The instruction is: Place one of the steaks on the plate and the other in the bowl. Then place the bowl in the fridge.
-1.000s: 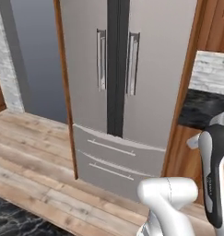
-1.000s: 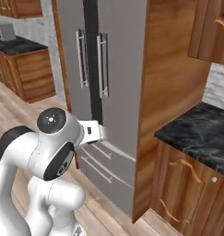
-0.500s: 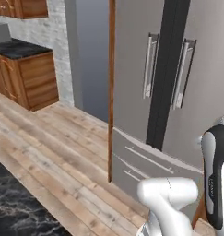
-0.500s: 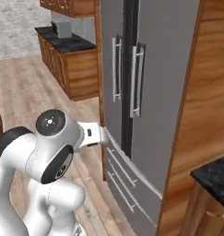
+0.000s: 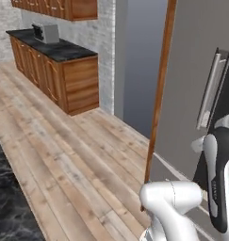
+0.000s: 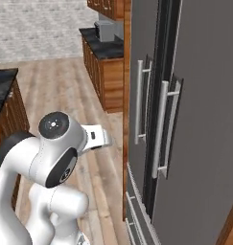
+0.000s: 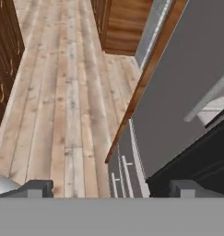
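Observation:
The grey fridge [image 6: 199, 119] stands close on the right, both doors shut, with its two long bar handles [image 6: 162, 128] beside the dark centre seam. It also rises at the right of the left base view as the fridge [image 5: 196, 61], and the fridge [image 7: 178, 92] lies on the right in the hand view with its lower drawers below. My gripper [image 7: 113, 188] is open with nothing between its fingertips [image 7: 39, 186], and it hangs clear of the fridge front. The steaks, the plate and the bowl are out of view.
A wooden side panel [image 5: 159, 89] edges the fridge on its left. Wooden floor [image 5: 64, 155] stretches leftward to a dark-topped cabinet run [image 5: 54, 66] carrying a grey appliance [image 5: 45, 32]. A black stone counter [image 5: 7, 197] sits at the lower left.
The whole picture has swung: the base has turned left, so the fridge slid rightward and the far cabinets came into sight. The gripper has stayed open.

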Available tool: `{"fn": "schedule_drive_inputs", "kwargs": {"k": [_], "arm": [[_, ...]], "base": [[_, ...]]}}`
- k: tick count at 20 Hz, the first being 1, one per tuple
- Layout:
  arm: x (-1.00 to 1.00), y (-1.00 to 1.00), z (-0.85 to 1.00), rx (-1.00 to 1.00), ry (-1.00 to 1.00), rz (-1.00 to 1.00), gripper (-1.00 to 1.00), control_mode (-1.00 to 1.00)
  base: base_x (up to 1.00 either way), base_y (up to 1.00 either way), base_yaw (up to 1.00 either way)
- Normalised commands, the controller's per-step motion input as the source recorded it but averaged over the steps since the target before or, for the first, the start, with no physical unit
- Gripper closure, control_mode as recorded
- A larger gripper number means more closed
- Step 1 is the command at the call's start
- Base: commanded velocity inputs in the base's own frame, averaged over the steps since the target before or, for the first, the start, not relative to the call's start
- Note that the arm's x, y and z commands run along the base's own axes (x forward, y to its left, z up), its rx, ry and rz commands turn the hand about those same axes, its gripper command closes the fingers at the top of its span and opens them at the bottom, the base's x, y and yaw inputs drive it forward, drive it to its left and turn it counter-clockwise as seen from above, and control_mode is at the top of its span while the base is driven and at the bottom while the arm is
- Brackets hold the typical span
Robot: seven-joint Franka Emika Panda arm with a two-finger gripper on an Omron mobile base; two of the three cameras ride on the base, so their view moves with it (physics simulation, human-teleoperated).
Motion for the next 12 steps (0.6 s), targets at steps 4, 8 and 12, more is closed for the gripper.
{"fn": "schedule_drive_inputs", "kwargs": {"k": [4, 8, 12], "arm": [[0.0, 0.0, 0.0, 0.0, 0.0, 0.0, -1.0, 1.0], [0.0, 0.0, 0.0, 0.0, 0.0, 0.0, -1.0, 1.0], [0.0, 0.0, 0.0, 0.0, 0.0, 0.0, -1.0, 1.0]], "base": [[0.88, -0.28, -0.02], [0.34, -0.18, -0.15], [0.09, -0.25, -0.35]]}}
